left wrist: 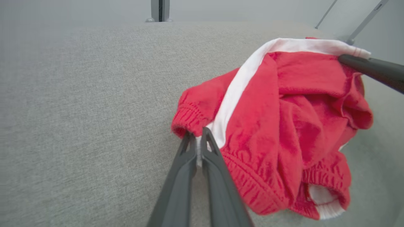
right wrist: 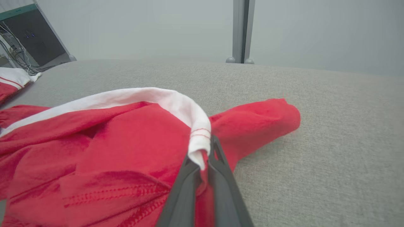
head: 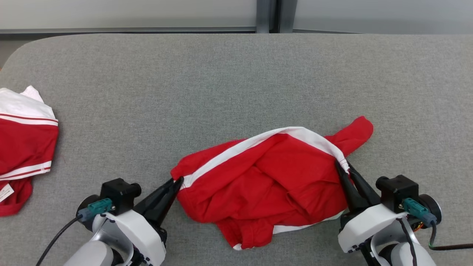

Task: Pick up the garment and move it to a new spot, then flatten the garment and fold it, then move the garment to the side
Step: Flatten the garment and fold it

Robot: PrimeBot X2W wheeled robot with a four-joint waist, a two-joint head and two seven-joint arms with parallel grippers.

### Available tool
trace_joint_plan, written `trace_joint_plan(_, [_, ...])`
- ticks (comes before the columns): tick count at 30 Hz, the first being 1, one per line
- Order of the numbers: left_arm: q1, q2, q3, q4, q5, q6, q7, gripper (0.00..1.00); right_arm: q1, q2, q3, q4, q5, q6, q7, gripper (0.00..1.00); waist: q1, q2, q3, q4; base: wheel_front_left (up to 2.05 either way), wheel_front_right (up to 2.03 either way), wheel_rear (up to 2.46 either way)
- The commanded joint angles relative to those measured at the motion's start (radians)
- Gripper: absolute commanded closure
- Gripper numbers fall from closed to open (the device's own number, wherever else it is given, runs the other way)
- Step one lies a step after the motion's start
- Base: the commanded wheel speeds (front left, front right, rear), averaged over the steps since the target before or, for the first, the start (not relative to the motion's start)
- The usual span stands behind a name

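- The red garment [head: 266,173] lies in a crumpled heap on the grey surface [head: 221,81]. It is near the front edge, between the two tools.
- A white stripe [head: 255,142] runs along the top of the heap, from one tool to the other.
- The left tool [head: 180,181] is squeezed tight on the left end of the garment, right where the white stripe meets a red, gathered edge. In the left wrist view its two dark fingers [left wrist: 180,176] sit close together with a little white cloth caught between them.
- The right tool [head: 343,165] is pinched tight on the right end of the white stripe. In the right wrist view the white cloth folds down between the tips, and it has two thin red stitch lines on it.
- A red flap [head: 354,135] sticks out past the right tool and lies flat on the surface.
- The middle of the garment is bunched up with lots of folds. A small white bit [head: 292,229] peeks out at the bottom of the heap.
- I cannot tell if any part of the heap is lifted off the surface.
- Another red and white garment [head: 26,144] sits at the far left edge of the surface — well apart from the heap and from both tools.
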Motion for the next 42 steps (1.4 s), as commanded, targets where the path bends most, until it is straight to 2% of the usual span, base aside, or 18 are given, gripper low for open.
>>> trace_joint_plan(1, [-0.022,0.011,0.016,-0.010,0.009,0.012,-0.017,1.00,0.008,-0.003,-0.014,-0.015,-0.014,0.000,-0.006,1.00,0.0000,-0.0001,-0.004,-0.002,0.00,0.00,0.00])
trace_joint_plan(12, [-0.088,0.053,0.109,-0.134,0.039,0.059,-0.113,1.00,-0.045,-0.003,-0.097,-0.108,-0.083,0.000,-0.021,1.00,0.0000,-0.0001,-0.031,-0.018,0.00,0.00,0.00])
trace_joint_plan(15, [-0.116,0.063,0.126,-0.174,0.043,0.071,-0.108,1.00,-0.074,-0.003,-0.106,-0.139,-0.109,0.000,-0.008,1.00,0.0000,-0.0001,-0.045,-0.027,0.00,0.00,0.00])
trace_joint_plan(17, [-0.137,0.066,0.141,-0.197,0.038,0.078,-0.104,1.00,-0.096,-0.004,-0.105,-0.162,-0.125,0.000,-0.003,0.96,0.0000,-0.0001,-0.056,-0.034,0.00,0.00,0.00])
trace_joint_plan(19, [-0.157,0.074,0.158,-0.221,0.041,0.090,-0.104,1.00,-0.116,-0.004,-0.106,-0.185,-0.141,0.000,0.002,1.00,0.0000,-0.0001,-0.066,-0.043,0.00,0.00,0.00])
trace_joint_plan(26, [-0.207,0.106,0.196,-0.317,0.081,0.125,-0.103,1.00,-0.181,-0.012,-0.121,-0.276,-0.184,-0.001,0.017,1.00,0.0000,-0.0001,-0.109,-0.068,0.00,0.00,0.00])
trace_joint_plan(35, [-0.228,0.124,0.224,-0.473,0.124,0.190,-0.081,1.00,-0.211,-0.055,-0.115,-0.372,-0.162,-0.001,0.058,1.00,0.0000,-0.0001,-0.185,-0.086,0.00,0.00,0.00])
trace_joint_plan(42, [-0.198,0.126,0.207,-0.508,0.120,0.207,-0.049,1.00,-0.180,-0.052,-0.102,-0.387,-0.131,0.000,0.079,1.00,0.0000,-0.0001,-0.189,-0.087,0.00,0.00,0.00])
